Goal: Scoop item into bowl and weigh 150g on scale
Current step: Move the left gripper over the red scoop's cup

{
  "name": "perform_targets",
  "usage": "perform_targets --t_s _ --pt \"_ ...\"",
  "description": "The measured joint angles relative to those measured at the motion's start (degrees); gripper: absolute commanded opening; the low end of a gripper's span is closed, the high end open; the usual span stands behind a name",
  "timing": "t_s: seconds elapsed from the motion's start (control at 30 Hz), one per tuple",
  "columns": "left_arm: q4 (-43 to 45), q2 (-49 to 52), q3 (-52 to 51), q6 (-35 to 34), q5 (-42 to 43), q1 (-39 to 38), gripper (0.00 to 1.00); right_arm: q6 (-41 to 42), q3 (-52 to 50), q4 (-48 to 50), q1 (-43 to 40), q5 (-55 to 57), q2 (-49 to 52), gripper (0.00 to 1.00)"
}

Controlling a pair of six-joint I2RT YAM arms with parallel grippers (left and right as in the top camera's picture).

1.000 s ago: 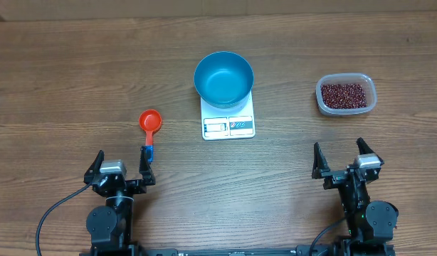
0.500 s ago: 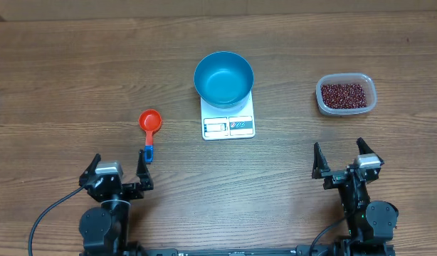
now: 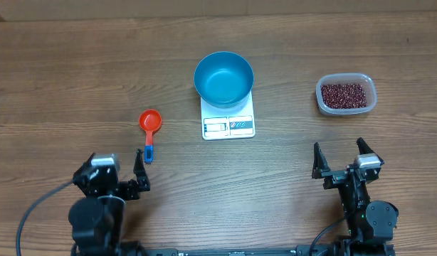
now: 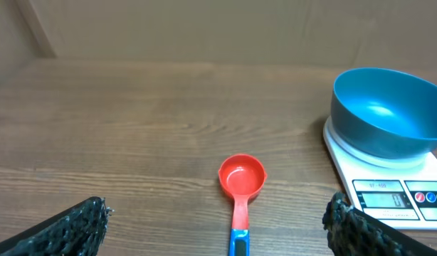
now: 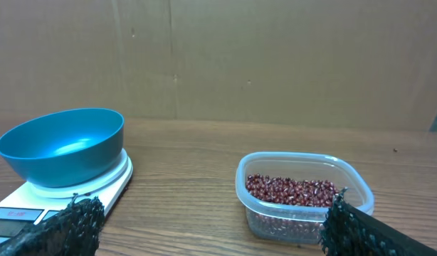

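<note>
Resting on a brown wood-grain bench (image 3: pixel 76 64), the scale (image 3: pixel 228 126) lies at mid-bench, with a tan cardboard wall (image 5: pixel 275 57) closing off the far side. Its long axis runs from the far edge toward the robot, and the display and buttons sit on the near edge, facing the arms. The bowl (image 3: pixel 223 78) stands upright on the far part of the scale, overhanging it on both sides and leaving the display strip uncovered.

The beans (image 3: pixel 343 94) lie in a loose layer inside a clear container (image 3: pixel 322 101), well apart to the right of the scale and level with the bowl. A red scoop (image 3: pixel 150 122) lies flat to the left of the scale, cup away from the robot, blue-tipped handle pointing toward it.

The left tool (image 3: pixel 112 167) sits nearer than the scale and to its left, just short of the scoop handle, released and grasping nothing. The right tool (image 3: pixel 339 153) sits nearer and to the right, likewise released. Bare bench lies between each tool and the scale.
</note>
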Motion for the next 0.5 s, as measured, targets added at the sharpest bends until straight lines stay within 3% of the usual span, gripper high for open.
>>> perform_targets --t_s 0.5 --pt "-11.96 31.82 19.67 0.96 0.02 0.00 1.00 -0.02 0.00 -0.07 0.00 -0.02 -0.07 1.00"
